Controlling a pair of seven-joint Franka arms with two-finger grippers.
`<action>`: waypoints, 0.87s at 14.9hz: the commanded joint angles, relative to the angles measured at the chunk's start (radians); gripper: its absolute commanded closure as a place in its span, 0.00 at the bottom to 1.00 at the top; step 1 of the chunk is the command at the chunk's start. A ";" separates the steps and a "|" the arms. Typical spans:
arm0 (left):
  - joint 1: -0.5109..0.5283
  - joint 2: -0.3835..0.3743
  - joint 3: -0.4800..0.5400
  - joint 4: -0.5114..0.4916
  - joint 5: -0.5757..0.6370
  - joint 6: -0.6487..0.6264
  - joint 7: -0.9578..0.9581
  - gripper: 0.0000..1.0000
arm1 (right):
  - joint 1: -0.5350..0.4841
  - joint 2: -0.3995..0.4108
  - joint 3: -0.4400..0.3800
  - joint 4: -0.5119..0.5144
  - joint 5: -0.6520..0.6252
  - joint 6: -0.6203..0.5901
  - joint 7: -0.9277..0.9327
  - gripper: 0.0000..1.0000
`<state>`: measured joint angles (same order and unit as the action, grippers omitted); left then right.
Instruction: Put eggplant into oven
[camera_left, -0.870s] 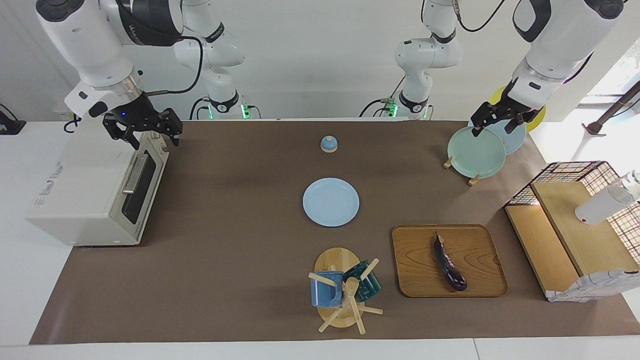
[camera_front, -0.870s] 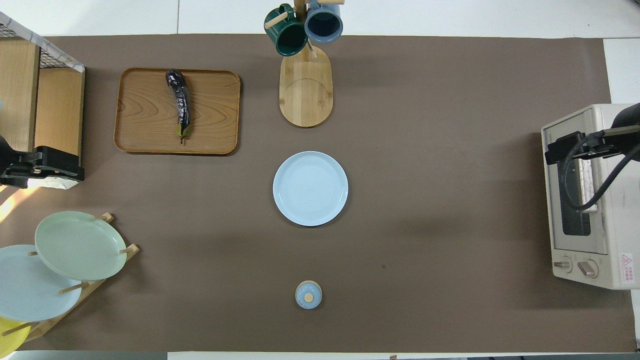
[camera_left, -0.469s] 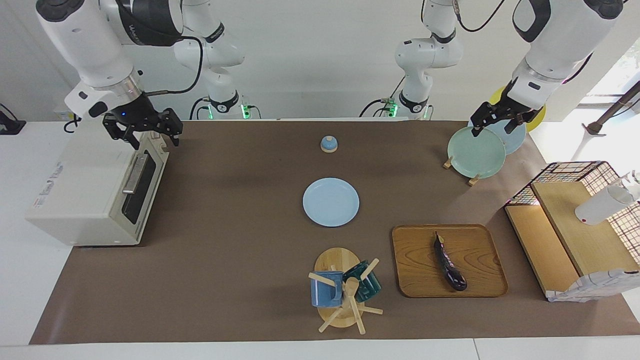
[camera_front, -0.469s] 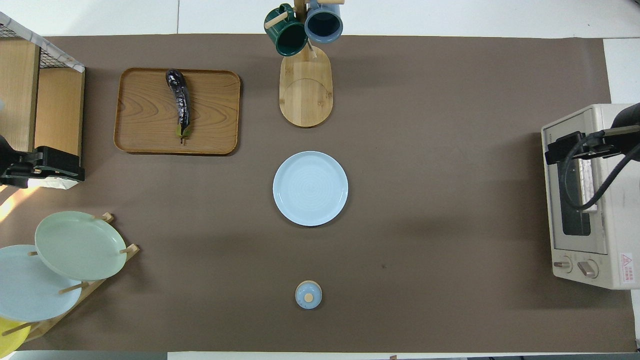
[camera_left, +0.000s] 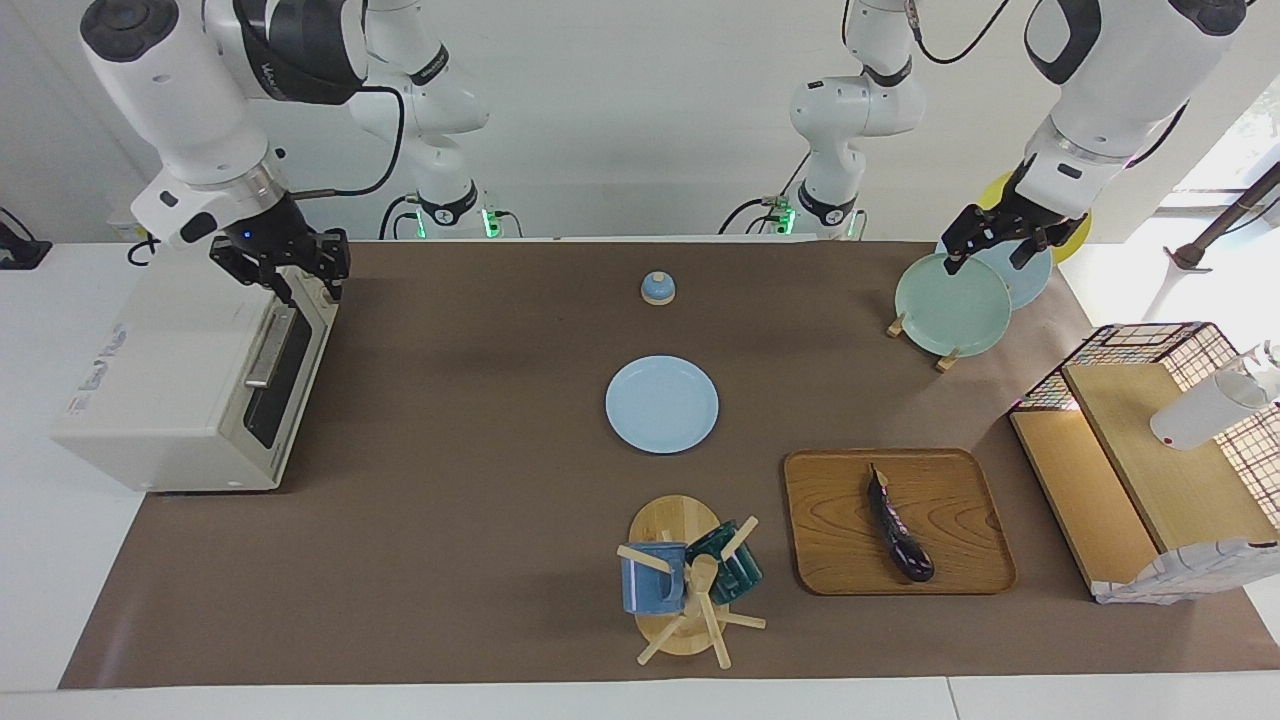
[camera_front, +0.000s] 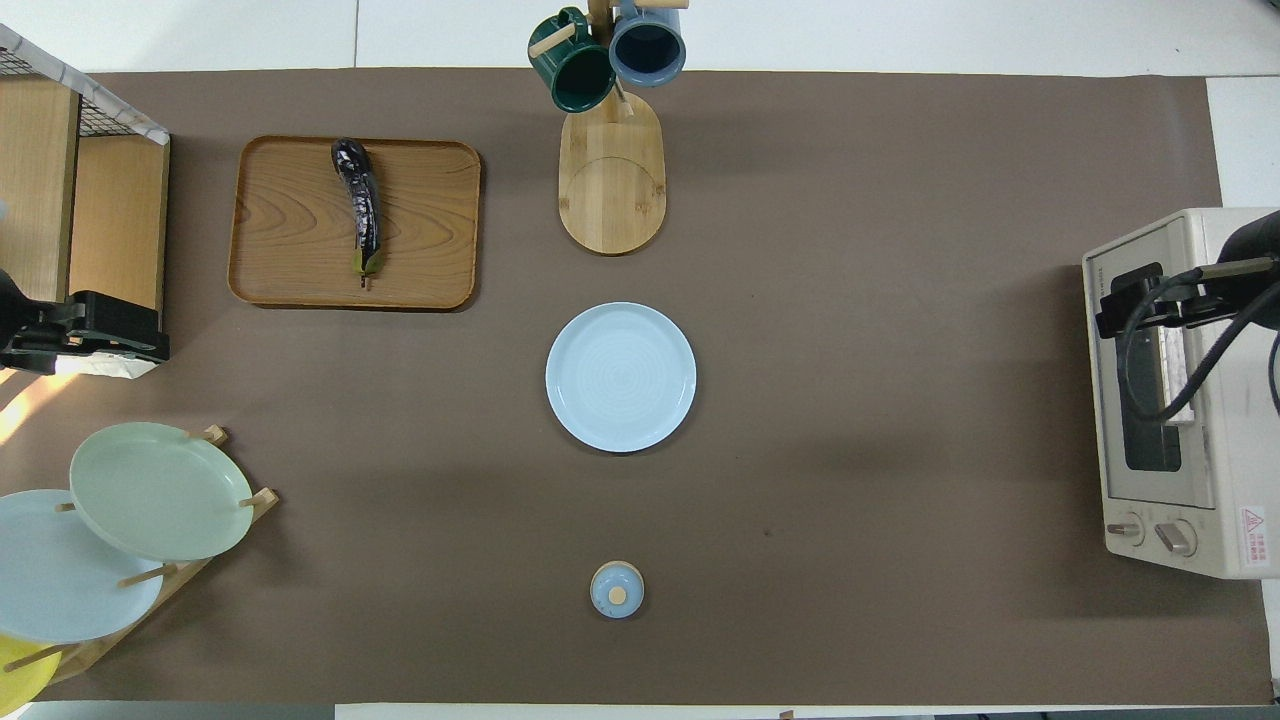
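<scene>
- Right gripper (camera_left: 300, 272) has dropped and drawn in since a moment ago; it now hangs over the top front edge of the oven (camera_left: 180, 385), just above the bar handle (camera_left: 268, 345), jaws apart and holding nothing.
- Oven stands at the desk (camera_left: 450, 520) edge on the right arm's end, its door shut; contact with the handle is probably not yet made, though that is hard to read here.
- That shift suggests opening the door comes first.
- Left gripper (camera_left: 992, 238) waits over the plate rack (camera_left: 950, 305) at the corner nearest the left arm, jaws apart.
- Eggplant (camera_left: 898, 528) has not moved: on the wooden tray (camera_left: 830, 520), farther from the robots, toward the left arm's end.
</scene>
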<state>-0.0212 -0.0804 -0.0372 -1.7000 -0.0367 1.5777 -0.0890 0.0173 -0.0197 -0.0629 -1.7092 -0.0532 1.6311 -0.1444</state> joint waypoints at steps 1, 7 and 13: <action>-0.006 -0.015 -0.001 -0.035 0.023 0.080 0.009 0.00 | -0.054 -0.091 -0.003 -0.206 -0.025 0.174 -0.060 1.00; -0.009 0.103 -0.007 -0.007 0.003 0.165 0.011 0.00 | -0.077 -0.054 -0.003 -0.297 -0.203 0.295 -0.032 1.00; -0.066 0.402 -0.007 0.186 -0.015 0.270 0.009 0.00 | -0.100 -0.043 -0.002 -0.346 -0.246 0.366 -0.032 1.00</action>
<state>-0.0635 0.1943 -0.0515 -1.6278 -0.0435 1.8181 -0.0887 -0.0659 -0.0531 -0.0748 -2.0200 -0.2753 1.9548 -0.1838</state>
